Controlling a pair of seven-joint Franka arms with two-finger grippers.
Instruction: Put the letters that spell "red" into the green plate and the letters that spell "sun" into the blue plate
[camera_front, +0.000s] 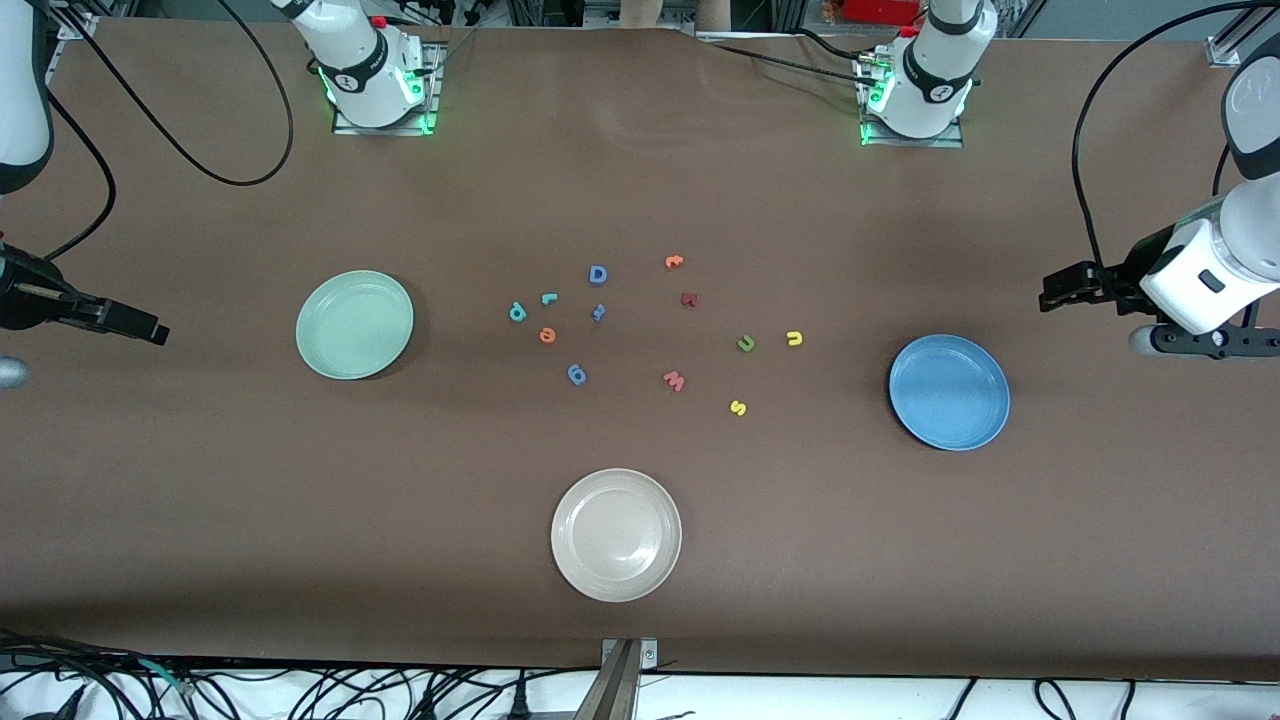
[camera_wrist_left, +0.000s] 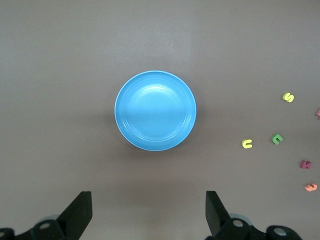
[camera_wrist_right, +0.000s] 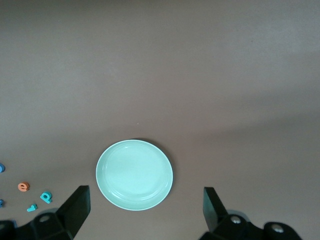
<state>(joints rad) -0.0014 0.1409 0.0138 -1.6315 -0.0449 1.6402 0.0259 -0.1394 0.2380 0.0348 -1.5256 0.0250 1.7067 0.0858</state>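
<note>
The teal r (camera_front: 549, 298), teal d (camera_front: 517, 312) and orange e (camera_front: 547, 335) lie together mid-table, toward the green plate (camera_front: 354, 325). The dark green n (camera_front: 745, 343), yellow u (camera_front: 794, 338) and yellow s (camera_front: 738, 407) lie toward the blue plate (camera_front: 949, 392). My left gripper (camera_front: 1047, 292) hangs open and empty past the blue plate (camera_wrist_left: 155, 110), at the left arm's end of the table. My right gripper (camera_front: 158, 333) hangs open and empty past the green plate (camera_wrist_right: 134, 174), at the right arm's end. Both arms wait.
An off-white plate (camera_front: 616, 535) sits nearest the front camera. Among the letters lie a blue capital D (camera_front: 597, 274), an orange letter (camera_front: 674, 262), a dark red letter (camera_front: 688, 299), a pink w (camera_front: 674, 380) and two small blue letters (camera_front: 576, 374).
</note>
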